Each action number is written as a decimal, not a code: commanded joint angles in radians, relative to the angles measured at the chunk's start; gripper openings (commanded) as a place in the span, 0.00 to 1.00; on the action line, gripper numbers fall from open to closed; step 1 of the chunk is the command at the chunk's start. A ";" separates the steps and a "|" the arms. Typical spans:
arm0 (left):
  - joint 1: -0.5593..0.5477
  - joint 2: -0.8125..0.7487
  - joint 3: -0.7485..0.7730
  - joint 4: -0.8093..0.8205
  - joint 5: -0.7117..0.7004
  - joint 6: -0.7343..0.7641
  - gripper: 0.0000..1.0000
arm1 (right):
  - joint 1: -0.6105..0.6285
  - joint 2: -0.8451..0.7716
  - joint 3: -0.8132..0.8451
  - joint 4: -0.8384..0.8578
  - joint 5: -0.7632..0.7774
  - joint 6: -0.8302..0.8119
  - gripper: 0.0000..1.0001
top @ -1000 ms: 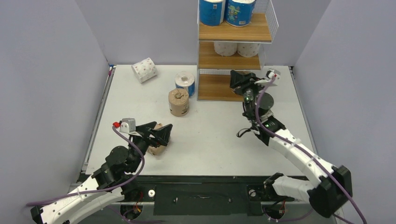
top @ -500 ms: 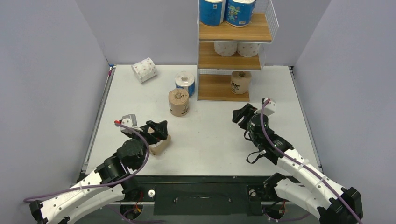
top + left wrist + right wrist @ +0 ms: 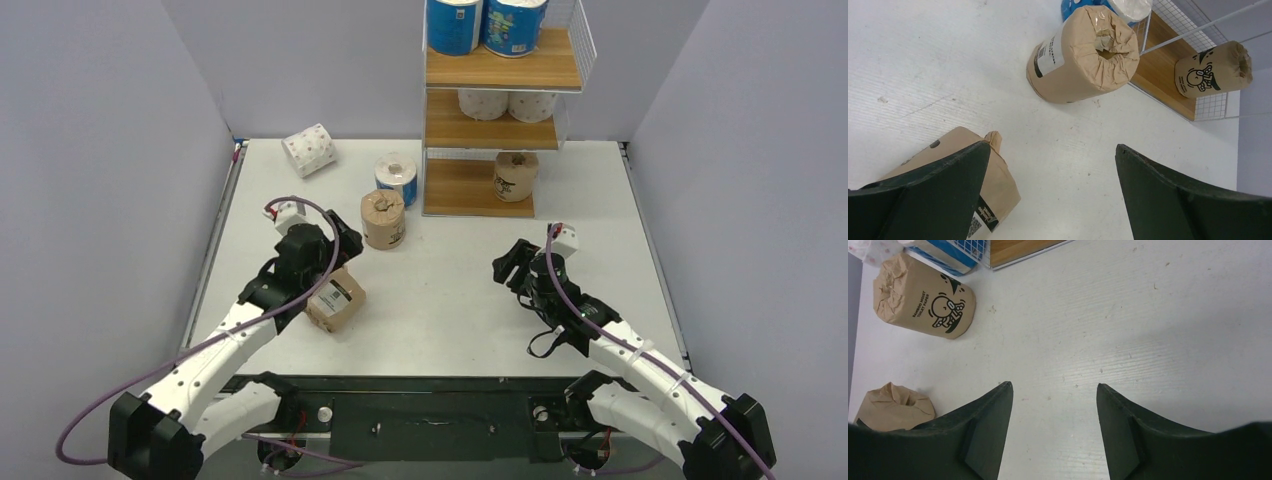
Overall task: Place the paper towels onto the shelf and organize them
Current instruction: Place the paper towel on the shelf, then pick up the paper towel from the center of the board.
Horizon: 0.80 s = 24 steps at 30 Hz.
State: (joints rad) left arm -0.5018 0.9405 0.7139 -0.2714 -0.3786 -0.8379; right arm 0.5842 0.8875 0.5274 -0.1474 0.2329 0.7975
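Observation:
The shelf (image 3: 500,72) stands at the back, with two blue paper towels (image 3: 455,25) on its top board, two white ones (image 3: 483,103) on the middle board and a brown one (image 3: 516,175) on the bottom board. On the table are a white dotted roll (image 3: 308,150), a blue roll (image 3: 396,178), an upright brown roll (image 3: 383,219) and a lying brown roll (image 3: 335,300). My left gripper (image 3: 322,268) is open just above that lying roll (image 3: 968,150), which shows behind its left finger (image 3: 948,185). My right gripper (image 3: 508,265) is open over bare table, nothing between its fingers (image 3: 983,430).
Grey walls enclose the table (image 3: 450,300) on three sides. In the right wrist view the upright brown roll (image 3: 923,300), the blue roll (image 3: 943,255) and the lying roll (image 3: 893,407) show to the left of the shelf's bottom board (image 3: 1018,250).
My right gripper has left the brown roll on the bottom board and drawn back over the table. The left arm has reached farther forward, its jaws still open above the lying roll.

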 commanded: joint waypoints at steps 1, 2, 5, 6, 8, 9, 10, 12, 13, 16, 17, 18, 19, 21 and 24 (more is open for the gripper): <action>0.066 0.093 0.080 0.112 0.134 0.006 0.96 | 0.005 -0.007 0.030 -0.048 0.001 -0.031 0.57; 0.084 0.149 0.119 0.108 0.134 0.011 0.96 | 0.005 -0.014 0.024 -0.053 0.003 -0.036 0.57; 0.108 0.261 0.209 0.114 0.147 0.040 0.96 | 0.004 -0.029 0.007 -0.070 0.016 -0.041 0.56; 0.123 0.319 0.221 0.121 0.163 0.045 0.96 | 0.003 -0.036 0.003 -0.073 0.020 -0.041 0.56; 0.147 0.392 0.262 0.132 0.192 0.045 0.97 | 0.004 -0.049 -0.002 -0.079 0.020 -0.040 0.56; 0.160 0.434 0.284 0.137 0.206 0.045 0.97 | 0.004 -0.059 -0.005 -0.081 0.020 -0.041 0.55; 0.164 0.452 0.294 0.145 0.227 0.049 0.97 | 0.005 -0.064 -0.008 -0.086 0.019 -0.042 0.55; 0.171 0.501 0.331 0.148 0.253 0.059 0.97 | 0.004 -0.081 -0.014 -0.095 0.023 -0.043 0.55; 0.172 0.530 0.356 0.148 0.261 0.065 0.97 | 0.004 -0.092 -0.020 -0.099 0.027 -0.046 0.55; 0.172 0.587 0.424 0.123 0.269 0.080 0.98 | 0.003 -0.113 -0.032 -0.114 0.045 -0.051 0.55; 0.172 0.614 0.437 0.115 0.269 0.082 0.98 | 0.003 -0.119 -0.034 -0.116 0.047 -0.052 0.55; 0.172 0.627 0.464 0.100 0.273 0.086 0.99 | 0.002 -0.122 -0.038 -0.119 0.052 -0.053 0.55; 0.172 0.651 0.474 0.095 0.280 0.087 0.99 | 0.002 -0.127 -0.039 -0.121 0.053 -0.052 0.55; 0.172 0.680 0.492 0.086 0.282 0.094 0.98 | 0.002 -0.131 -0.041 -0.123 0.058 -0.051 0.55; 0.172 0.715 0.516 0.061 0.273 0.105 0.93 | 0.002 -0.131 -0.040 -0.124 0.062 -0.049 0.55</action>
State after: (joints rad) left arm -0.3328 1.6188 1.1687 -0.1841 -0.1184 -0.7654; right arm 0.5842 0.7719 0.4934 -0.2695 0.2577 0.7624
